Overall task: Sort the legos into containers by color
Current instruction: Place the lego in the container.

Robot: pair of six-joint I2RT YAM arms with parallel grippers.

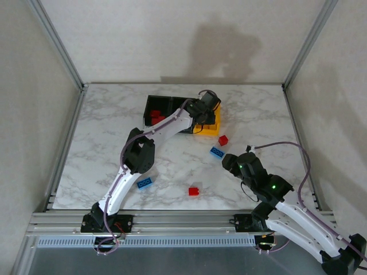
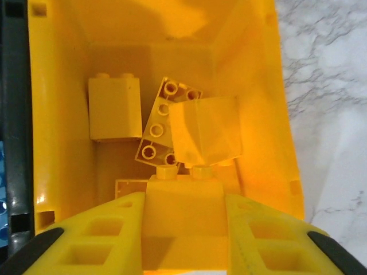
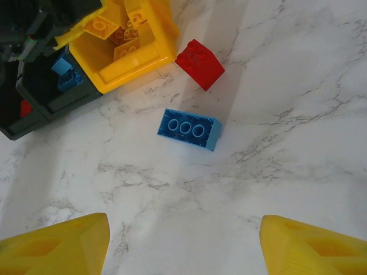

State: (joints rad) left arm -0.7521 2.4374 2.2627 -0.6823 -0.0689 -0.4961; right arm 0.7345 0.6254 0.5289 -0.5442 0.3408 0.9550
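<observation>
The left hand (image 2: 184, 206) is closed on a yellow brick (image 2: 182, 186), its studs pointing forward, held just above the open yellow bin (image 2: 54, 114). More yellow bricks (image 2: 114, 106) lie jumbled on the bin's bottom. From above, this bin stands at the right end of the row, and the far-left black bin (image 1: 150, 103) holds red bricks (image 1: 156, 117). The middle bin (image 3: 74, 98), touching the yellow one, has a blue piece (image 3: 62, 73) inside. The right hand (image 3: 183, 235) hangs over the bench (image 3: 287, 143) with its fingers wide apart and nothing between them. Just ahead of it lies a blue brick (image 3: 189, 129), underside up, and beyond that a red brick (image 3: 199, 63) near the yellow bin's corner. Nearer the arm bases, well apart from the bins, sit another red one (image 1: 194, 191) and another blue one (image 1: 144, 183)
</observation>
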